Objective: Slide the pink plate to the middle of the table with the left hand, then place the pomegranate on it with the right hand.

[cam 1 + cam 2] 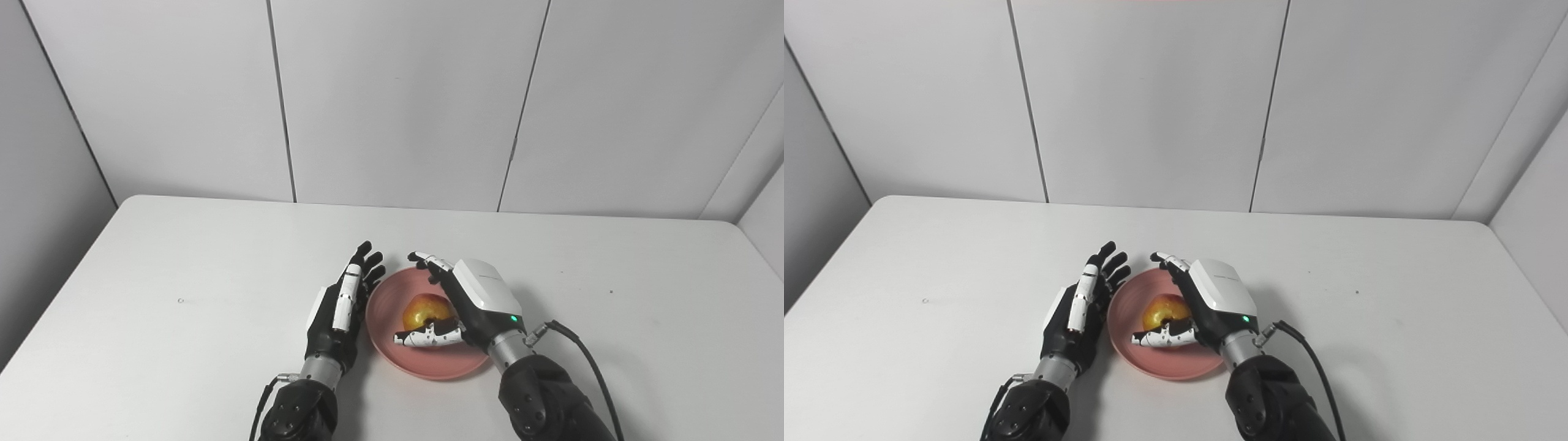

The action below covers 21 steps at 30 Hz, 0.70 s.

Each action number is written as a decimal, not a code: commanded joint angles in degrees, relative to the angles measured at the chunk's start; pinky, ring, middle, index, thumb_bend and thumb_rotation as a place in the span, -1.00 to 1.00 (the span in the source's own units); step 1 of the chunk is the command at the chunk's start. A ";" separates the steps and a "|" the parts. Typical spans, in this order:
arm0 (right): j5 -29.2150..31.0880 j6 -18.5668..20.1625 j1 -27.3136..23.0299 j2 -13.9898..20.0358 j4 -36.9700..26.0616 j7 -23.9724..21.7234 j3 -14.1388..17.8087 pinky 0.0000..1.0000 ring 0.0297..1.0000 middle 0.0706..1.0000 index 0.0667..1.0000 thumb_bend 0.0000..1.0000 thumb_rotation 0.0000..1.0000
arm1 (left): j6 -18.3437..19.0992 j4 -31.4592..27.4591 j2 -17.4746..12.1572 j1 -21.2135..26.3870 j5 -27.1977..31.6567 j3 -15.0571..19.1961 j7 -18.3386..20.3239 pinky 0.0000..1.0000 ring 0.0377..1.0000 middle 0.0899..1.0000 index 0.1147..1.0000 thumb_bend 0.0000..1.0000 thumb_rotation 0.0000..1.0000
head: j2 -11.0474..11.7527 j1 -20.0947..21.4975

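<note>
The pink plate (392,349) lies on the white table, near the front and about mid-width. The yellow-red pomegranate (422,309) rests on the plate. My right hand (471,303) is cupped loosely around the fruit from its right side. Its fingers (429,263) stretch past the fruit's far side without closing on it, and its thumb (429,337) lies across the fruit's near side. My left hand (340,309) stands edge-on just beside the plate's left rim, open and empty, with its fingers straight and pointing away from me.
The white table (184,275) spreads wide to the left, right and back of the plate. Grey wall panels (398,104) close off the back and sides. A black cable (582,355) loops from my right wrist.
</note>
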State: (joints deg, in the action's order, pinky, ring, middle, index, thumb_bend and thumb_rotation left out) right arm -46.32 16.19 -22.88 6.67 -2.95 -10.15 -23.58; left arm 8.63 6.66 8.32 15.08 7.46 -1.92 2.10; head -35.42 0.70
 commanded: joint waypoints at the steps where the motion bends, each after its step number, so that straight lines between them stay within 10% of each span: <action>1: -0.72 0.32 -1.42 0.21 -2.44 0.16 0.71 0.31 0.51 0.66 0.72 0.93 -0.14 | 1.13 -0.71 0.11 0.53 0.23 -0.03 0.10 0.89 0.86 0.86 0.85 -0.13 1.00 | 0.04 -0.07; 21: 1.58 1.92 -2.16 2.65 -7.92 -8.03 4.60 0.62 0.79 0.84 0.91 1.00 0.20 | 0.55 -0.36 -0.22 0.53 1.05 0.39 0.60 0.86 0.83 0.86 0.85 -0.13 1.00 | 0.10 0.78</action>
State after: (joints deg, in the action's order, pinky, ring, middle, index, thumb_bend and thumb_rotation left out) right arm -44.87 17.35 -22.90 8.79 -8.85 -18.35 -19.69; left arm 8.65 6.64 8.24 15.08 7.96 -1.75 2.35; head -35.33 1.49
